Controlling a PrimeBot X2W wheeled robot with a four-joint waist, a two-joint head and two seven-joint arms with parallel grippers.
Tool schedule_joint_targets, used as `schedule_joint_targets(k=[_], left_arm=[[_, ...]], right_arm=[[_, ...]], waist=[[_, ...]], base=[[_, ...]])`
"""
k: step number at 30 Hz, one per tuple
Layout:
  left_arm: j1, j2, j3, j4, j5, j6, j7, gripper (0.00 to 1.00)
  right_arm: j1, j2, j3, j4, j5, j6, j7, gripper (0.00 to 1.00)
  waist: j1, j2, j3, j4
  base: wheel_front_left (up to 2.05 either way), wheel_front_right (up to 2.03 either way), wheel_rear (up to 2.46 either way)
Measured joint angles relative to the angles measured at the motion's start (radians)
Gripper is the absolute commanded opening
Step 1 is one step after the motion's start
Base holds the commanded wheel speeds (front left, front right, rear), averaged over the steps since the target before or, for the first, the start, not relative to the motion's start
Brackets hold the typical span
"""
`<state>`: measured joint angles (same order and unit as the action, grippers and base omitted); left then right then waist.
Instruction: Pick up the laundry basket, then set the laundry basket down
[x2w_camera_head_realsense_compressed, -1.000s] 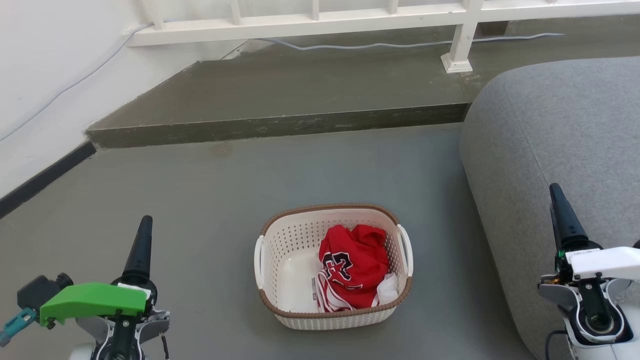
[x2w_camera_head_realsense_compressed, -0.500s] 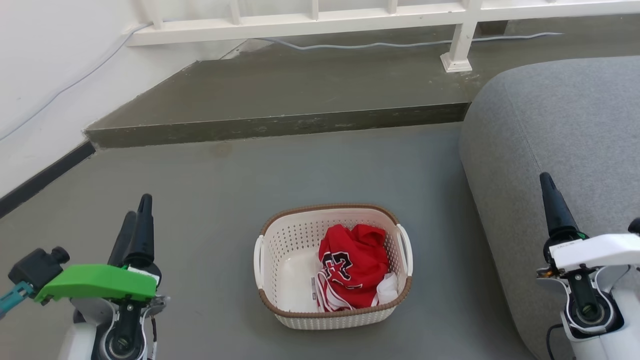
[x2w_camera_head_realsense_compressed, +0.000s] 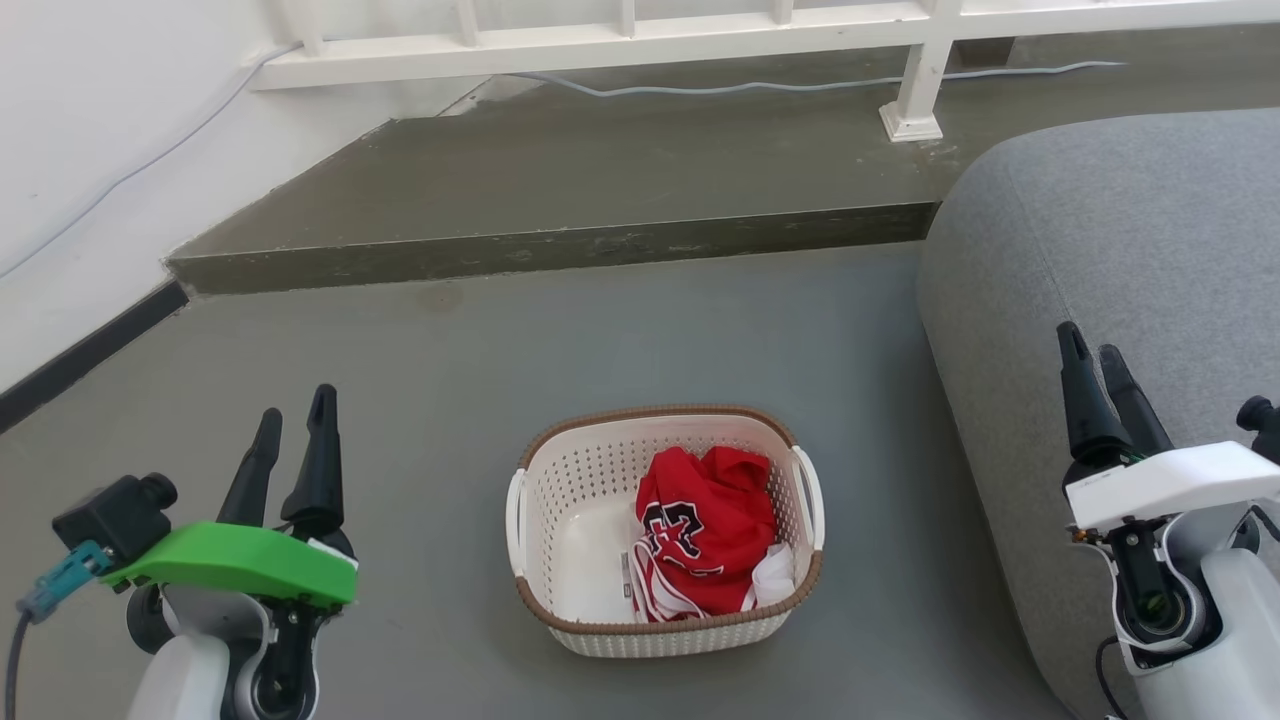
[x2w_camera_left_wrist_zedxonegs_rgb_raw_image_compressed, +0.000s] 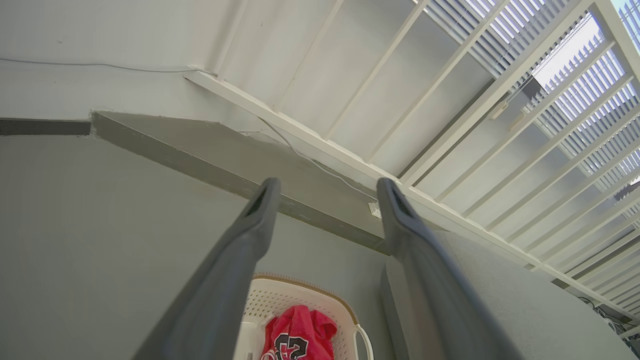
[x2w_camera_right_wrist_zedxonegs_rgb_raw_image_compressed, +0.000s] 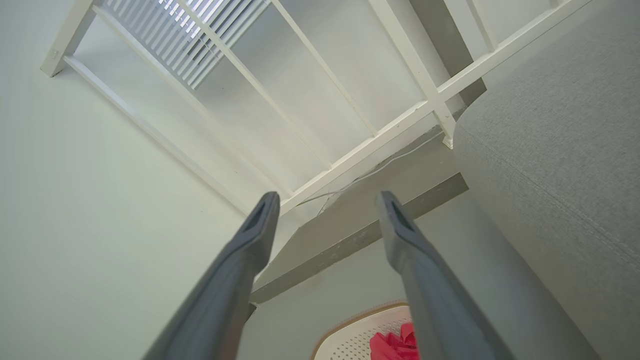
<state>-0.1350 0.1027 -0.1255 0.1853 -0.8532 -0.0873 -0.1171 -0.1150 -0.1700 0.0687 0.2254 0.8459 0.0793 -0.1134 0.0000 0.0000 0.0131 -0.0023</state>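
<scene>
The laundry basket (x2w_camera_head_realsense_compressed: 665, 640) sits on the grey floor (x2w_camera_head_realsense_compressed: 450, 400), at 6 o'clock from the middle of the head view, just beside a grey upholstered seat (x2w_camera_head_realsense_compressed: 1120, 250) at its 3 o'clock. A crumpled red jersey (x2w_camera_head_realsense_compressed: 705, 530) fills the basket's 3-to-5 o'clock part, and the bottom at 8 o'clock is bare.

The left gripper (x2w_camera_head_realsense_compressed: 296, 405) hovers at 8 o'clock in that view and the right gripper (x2w_camera_head_realsense_compressed: 1088, 340) at 4 o'clock, both well apart from the basket. On each, the 2 fingers are spread with nothing between them.

The basket looks light: thin perforated plastic carrying 1 soft garment. Its walls would probably flex if squeezed, and the smooth plastic may slip. The stiffer holds appear to be the 2 white handles, the left handle (x2w_camera_head_realsense_compressed: 516, 520) at 9 o'clock and the right handle (x2w_camera_head_realsense_compressed: 810, 500) at 3 o'clock. With the load lying toward 3 o'clock, an even lift on both should keep it level.
</scene>
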Motion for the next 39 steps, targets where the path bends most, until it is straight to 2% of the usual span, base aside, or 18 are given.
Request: schedule_joint_targets(k=[25,39], left_arm=[[-0.004,-0.002,-0.062,0.032,0.323,0.061,-0.076,1.0],[-0.026,-0.012,-0.084,0.047,0.473,0.081,-0.122,1.0]], right_arm=[[0.0,-0.013,0.078,0.019,-0.332,-0.029,-0.08,1.0],[-0.001,-0.014,0.103,0.045,-0.495,-0.029,-0.12,1.0]], waist=[[0.0,0.0,0.0,-0.004],[0.0,0.0,-0.002,-0.004]], base=[[0.0,0.0,0.0],[0.0,0.0,0.0]])
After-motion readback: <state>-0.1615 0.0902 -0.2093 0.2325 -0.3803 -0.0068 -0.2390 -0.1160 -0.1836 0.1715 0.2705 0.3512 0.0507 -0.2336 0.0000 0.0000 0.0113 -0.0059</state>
